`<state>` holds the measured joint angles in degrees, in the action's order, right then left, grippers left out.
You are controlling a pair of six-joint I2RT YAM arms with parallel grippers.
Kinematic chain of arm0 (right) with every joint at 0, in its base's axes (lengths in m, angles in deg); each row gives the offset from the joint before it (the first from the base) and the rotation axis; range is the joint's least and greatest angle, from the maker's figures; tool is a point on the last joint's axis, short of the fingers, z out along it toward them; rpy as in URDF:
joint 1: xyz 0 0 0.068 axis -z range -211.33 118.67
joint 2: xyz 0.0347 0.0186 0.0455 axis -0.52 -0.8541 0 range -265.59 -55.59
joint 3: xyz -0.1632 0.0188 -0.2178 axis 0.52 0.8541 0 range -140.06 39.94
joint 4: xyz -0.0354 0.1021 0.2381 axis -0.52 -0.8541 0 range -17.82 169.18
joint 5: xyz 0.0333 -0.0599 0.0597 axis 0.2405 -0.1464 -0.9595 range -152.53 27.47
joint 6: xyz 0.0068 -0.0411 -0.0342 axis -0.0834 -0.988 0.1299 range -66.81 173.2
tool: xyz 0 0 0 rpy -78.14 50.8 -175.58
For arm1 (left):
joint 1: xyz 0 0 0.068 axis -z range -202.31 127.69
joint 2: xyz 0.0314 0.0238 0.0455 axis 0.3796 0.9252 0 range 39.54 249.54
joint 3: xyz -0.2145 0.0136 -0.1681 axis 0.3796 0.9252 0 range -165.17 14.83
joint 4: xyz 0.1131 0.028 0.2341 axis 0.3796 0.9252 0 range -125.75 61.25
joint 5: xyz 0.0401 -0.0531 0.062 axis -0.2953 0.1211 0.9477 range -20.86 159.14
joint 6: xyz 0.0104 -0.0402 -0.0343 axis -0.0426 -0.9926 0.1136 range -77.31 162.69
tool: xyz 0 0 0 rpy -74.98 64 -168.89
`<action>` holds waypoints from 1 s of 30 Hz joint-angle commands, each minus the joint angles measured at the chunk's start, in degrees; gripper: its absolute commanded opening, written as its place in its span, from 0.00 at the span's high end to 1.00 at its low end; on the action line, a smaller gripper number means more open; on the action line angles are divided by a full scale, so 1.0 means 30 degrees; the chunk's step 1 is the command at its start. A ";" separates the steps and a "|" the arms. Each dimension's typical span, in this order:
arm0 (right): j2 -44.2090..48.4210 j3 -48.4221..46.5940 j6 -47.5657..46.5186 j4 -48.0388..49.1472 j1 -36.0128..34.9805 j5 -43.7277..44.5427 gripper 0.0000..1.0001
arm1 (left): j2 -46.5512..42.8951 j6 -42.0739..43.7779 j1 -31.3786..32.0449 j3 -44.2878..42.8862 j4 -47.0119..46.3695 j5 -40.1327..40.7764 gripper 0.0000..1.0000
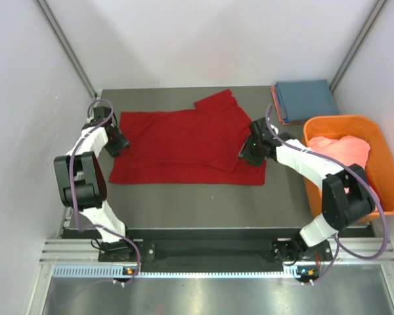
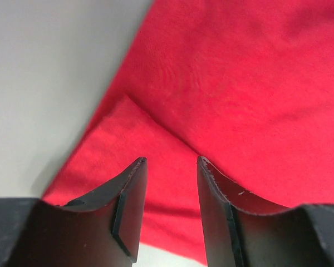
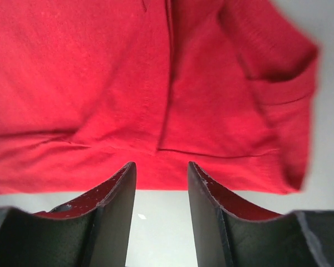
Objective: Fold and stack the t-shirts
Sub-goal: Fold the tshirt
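Observation:
A deep red t-shirt (image 1: 184,144) lies spread on the dark table, partly folded, with one sleeve (image 1: 217,102) sticking out at the back. My left gripper (image 1: 121,143) is open and empty over the shirt's left edge (image 2: 156,139). My right gripper (image 1: 244,154) is open and empty at the shirt's right edge (image 3: 156,100). A folded blue t-shirt (image 1: 306,98) lies at the back right corner on a pink one. A salmon-pink t-shirt (image 1: 341,152) is heaped in the orange tub (image 1: 387,154).
The orange plastic tub stands at the right edge of the table, next to my right arm. White walls and metal posts close in the back and both sides. A bare strip of table (image 1: 197,203) runs in front of the red shirt.

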<state>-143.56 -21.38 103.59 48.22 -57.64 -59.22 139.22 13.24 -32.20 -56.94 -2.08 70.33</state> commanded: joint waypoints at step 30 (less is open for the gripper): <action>-0.4048 0.1368 0.7695 0.4959 -0.2100 0.0566 0.58 | 0.4918 0.0208 -0.0512 -0.3235 0.0378 0.3001 0.62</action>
<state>-154.88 -17.79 125.12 59.48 -62.43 -57.47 152.57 13.04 -33.25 -65.14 -1.18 76.10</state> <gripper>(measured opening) 0.424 0.373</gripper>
